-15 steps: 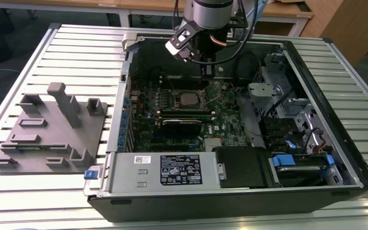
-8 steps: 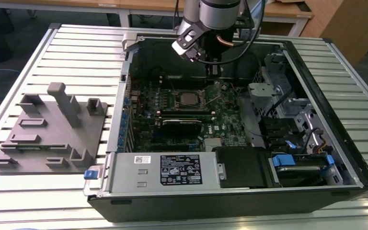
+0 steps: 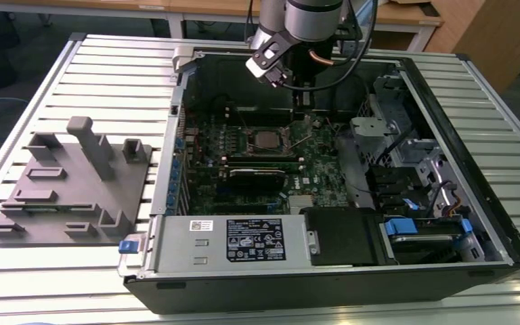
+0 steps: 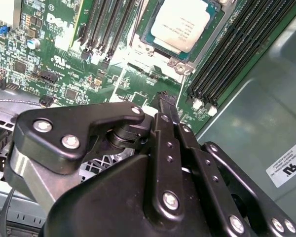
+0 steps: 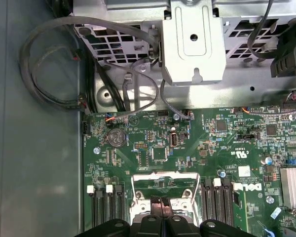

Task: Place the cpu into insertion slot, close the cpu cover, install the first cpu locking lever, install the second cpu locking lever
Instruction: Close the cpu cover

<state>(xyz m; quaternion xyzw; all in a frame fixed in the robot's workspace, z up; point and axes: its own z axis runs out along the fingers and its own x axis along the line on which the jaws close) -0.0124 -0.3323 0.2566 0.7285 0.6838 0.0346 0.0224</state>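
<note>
An open computer case (image 3: 477,203) lies on its side on the slatted desk (image 3: 106,74), with a grey moulded fixture (image 3: 70,189) beside it on the exterior view's left. The arm reaches down into the far end of the case, and the gripper (image 3: 283,80) hangs above the green motherboard (image 3: 319,169), close to the socket area.

In the second wrist view the gripper (image 4: 165,103) has its two black fingers (image 4: 163,133) pressed together at the tips, with nothing visible between them. Just past the tips sits the cpu (image 4: 180,24), its dull silver top facing up. It lies flat inside the insertion slot (image 4: 147,30), whose dark frame shows around the chip's edges. Long black memory slots (image 4: 227,54) run alongside the socket on both sides.

In the first wrist view the fingertips of the gripper (image 5: 160,201) sit directly in front of the cpu cover (image 5: 164,178), a silver frame plate with a square window. It appears to stand raised off the socket rather than lying closed, though the angle makes this hard to confirm. A round coin cell (image 5: 115,137) is near it on the board, a finned heat sink (image 5: 293,185) is further off, and grey cables (image 5: 44,64) loop beside the metal drive cage (image 5: 192,44)
</note>
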